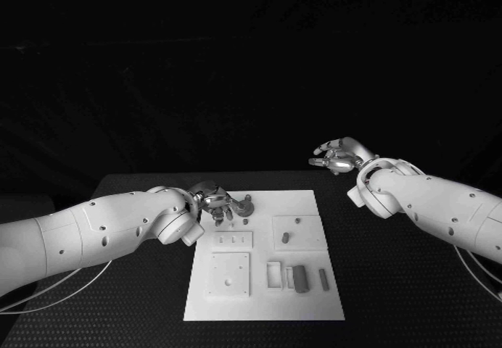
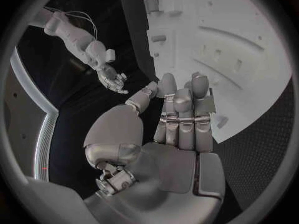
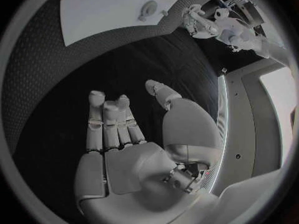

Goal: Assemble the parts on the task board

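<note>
My white task board lies flat mid-table; small grey parts rest, apparently loose, near its right edge.

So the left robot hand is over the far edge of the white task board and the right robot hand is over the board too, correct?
Not quite. The head view shows the right robot hand off the white task board, above the black table. The left robot hand is placed as you say.

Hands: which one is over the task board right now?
The left hand, at the task board's far left corner. The right hand hangs beyond the far right corner, over black table, fingers apart and holding nothing.
</note>
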You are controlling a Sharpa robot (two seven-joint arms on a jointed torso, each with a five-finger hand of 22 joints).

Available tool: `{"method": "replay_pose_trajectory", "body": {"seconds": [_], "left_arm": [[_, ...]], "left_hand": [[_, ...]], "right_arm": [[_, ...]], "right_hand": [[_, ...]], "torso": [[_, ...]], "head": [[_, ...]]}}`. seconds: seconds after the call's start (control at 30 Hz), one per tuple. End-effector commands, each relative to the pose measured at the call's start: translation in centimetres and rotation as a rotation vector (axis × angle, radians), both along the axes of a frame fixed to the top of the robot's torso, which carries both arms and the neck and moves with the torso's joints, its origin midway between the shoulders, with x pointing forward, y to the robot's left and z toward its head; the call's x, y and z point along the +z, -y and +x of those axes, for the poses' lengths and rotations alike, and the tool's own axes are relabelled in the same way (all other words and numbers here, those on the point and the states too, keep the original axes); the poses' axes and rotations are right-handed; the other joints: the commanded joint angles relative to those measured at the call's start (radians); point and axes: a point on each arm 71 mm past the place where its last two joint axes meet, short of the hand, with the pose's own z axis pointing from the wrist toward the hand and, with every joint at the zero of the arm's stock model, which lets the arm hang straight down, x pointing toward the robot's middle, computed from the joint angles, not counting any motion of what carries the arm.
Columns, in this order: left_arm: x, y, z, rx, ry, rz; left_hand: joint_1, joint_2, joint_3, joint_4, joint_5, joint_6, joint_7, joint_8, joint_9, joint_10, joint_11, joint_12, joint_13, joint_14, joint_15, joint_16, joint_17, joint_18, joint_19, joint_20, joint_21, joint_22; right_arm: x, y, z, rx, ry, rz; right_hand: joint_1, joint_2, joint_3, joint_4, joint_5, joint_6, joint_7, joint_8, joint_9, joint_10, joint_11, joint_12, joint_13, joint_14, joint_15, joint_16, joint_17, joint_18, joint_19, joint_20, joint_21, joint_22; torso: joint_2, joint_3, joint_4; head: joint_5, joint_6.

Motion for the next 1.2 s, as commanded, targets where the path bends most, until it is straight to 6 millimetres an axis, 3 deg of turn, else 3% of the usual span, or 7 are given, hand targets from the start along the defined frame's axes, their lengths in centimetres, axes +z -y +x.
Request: {"method": "replay_pose_trajectory", "body": {"seconds": [0.03, 0.2, 0.33, 0.87, 0.97, 1.1, 1.2], "left_arm": [[-0.6, 0.2, -0.7, -0.074, -0.068, 0.150], [-0.9, 0.0, -1.1, -0.040, -0.103, 0.243], [-1.0, 0.2, -1.3, -0.023, -0.114, 0.298], [-1.7, 1.3, -1.6, -0.029, -0.099, 0.418], [-1.8, 1.5, -1.5, -0.025, -0.092, 0.423], [-1.8, 1.8, -1.4, -0.026, -0.085, 0.422], [-1.8, 2.0, -1.4, -0.025, -0.078, 0.417]], "left_hand": [[0.013, 0.007, 0.011, 0.001, 0.004, 0.018, -0.034, -0.010, 0.020, 0.024, -0.014, 0.064, 0.063, 0.072, -0.047, 0.064, -0.006, 0.061, 0.079, -0.048, 0.035, 0.024], [0.011, 0.018, 0.024, 0.001, -0.014, 0.003, -0.041, -0.027, 0.027, 0.030, -0.023, 0.202, 0.197, 0.072, -0.055, 0.149, -0.038, 0.057, 0.117, -0.055, 0.048, 0.036], [0.012, 0.018, 0.030, 0.000, -0.015, 0.002, -0.041, -0.034, 0.034, 0.017, -0.023, 0.253, 0.247, 0.060, -0.055, 0.195, -0.070, 0.054, 0.126, -0.057, 0.049, 0.043], [0.007, 0.007, 0.029, 0.002, -0.010, 0.007, -0.039, -0.041, 0.041, 0.008, -0.020, 0.278, 0.268, 0.043, -0.052, 0.242, -0.117, 0.048, 0.130, -0.056, 0.049, 0.052], [-0.003, 0.003, 0.029, 0.004, 0.017, 0.017, -0.040, -0.039, 0.044, 0.005, -0.021, 0.278, 0.267, 0.037, -0.052, 0.252, -0.138, 0.046, 0.127, -0.055, 0.046, 0.054], [-0.030, -0.003, 0.030, 0.005, 0.127, 0.038, -0.046, -0.032, 0.051, 0.003, -0.026, 0.280, 0.263, 0.027, -0.056, 0.273, -0.169, 0.043, 0.127, -0.055, 0.044, 0.060], [-0.042, -0.013, 0.062, 0.007, 0.168, 0.052, -0.050, -0.028, 0.055, 0.002, -0.030, 0.280, 0.259, 0.020, -0.060, 0.287, -0.191, 0.042, 0.128, -0.056, 0.041, 0.063]], "right_arm": [[0.1, 0.8, 0.4, 0.003, -0.013, 0.028], [0.2, 1.6, 0.8, -0.015, -0.017, 0.024], [0.3, 1.7, 1.0, -0.018, -0.018, 0.022], [0.8, 2.4, 1.7, -0.041, -0.018, 0.014], [0.8, 2.3, 1.7, -0.039, -0.019, 0.014], [0.8, 2.2, 1.7, -0.034, -0.022, 0.013], [0.8, 2.2, 1.7, -0.033, -0.023, 0.012]], "right_hand": [[-0.001, 0.011, -0.006, -0.002, 0.002, -0.010, 0.021, 0.007, -0.002, -0.007, 0.001, 0.007, -0.002, -0.009, 0.000, 0.006, -0.002, 0.028, -0.007, 0.001, -0.007, 0.014], [-0.002, 0.015, -0.008, -0.004, 0.002, -0.010, 0.021, 0.007, -0.003, -0.008, 0.001, 0.007, -0.003, -0.010, 0.001, 0.006, -0.002, 0.028, -0.007, 0.002, -0.007, 0.014], [-0.003, 0.016, -0.009, -0.004, 0.002, -0.011, 0.021, 0.008, -0.003, -0.008, 0.001, 0.008, -0.003, -0.010, 0.001, 0.006, -0.003, 0.028, -0.008, 0.002, -0.008, 0.015], [-0.008, 0.020, -0.014, -0.004, 0.002, -0.013, 0.021, 0.007, -0.005, -0.009, 0.001, 0.008, -0.006, -0.011, 0.001, 0.007, -0.004, 0.028, -0.009, 0.003, -0.009, 0.014], [-0.008, 0.020, -0.014, -0.005, 0.002, -0.013, 0.021, 0.007, -0.005, -0.010, 0.001, 0.008, -0.006, -0.011, 0.001, 0.007, -0.004, 0.028, -0.009, 0.003, -0.009, 0.014], [-0.007, 0.020, -0.014, -0.006, 0.003, -0.013, 0.021, 0.007, -0.006, -0.010, 0.001, 0.008, -0.006, -0.012, 0.001, 0.007, -0.004, 0.028, -0.009, 0.003, -0.009, 0.015], [-0.005, 0.021, -0.014, -0.008, 0.003, -0.014, 0.021, 0.007, -0.006, -0.010, 0.001, 0.009, -0.007, -0.012, 0.001, 0.007, -0.005, 0.028, -0.010, 0.003, -0.009, 0.015]], "torso": [[0.000, 0.0007, 0.0006], [0.000, 0.0010, 0.0020], [0.000, 0.0007, 0.0001], [-0.001, 0.0002, 0.0025], [-0.001, -0.0001, 0.0015], [-0.001, 0.0006, 0.0009], [0.000, 0.0002, 0.0009]], "head": [[-0.002, -0.006], [0.000, -0.014], [0.000, -0.021], [-0.003, -0.051], [-0.002, -0.055], [-0.001, -0.058], [-0.003, -0.060]]}}
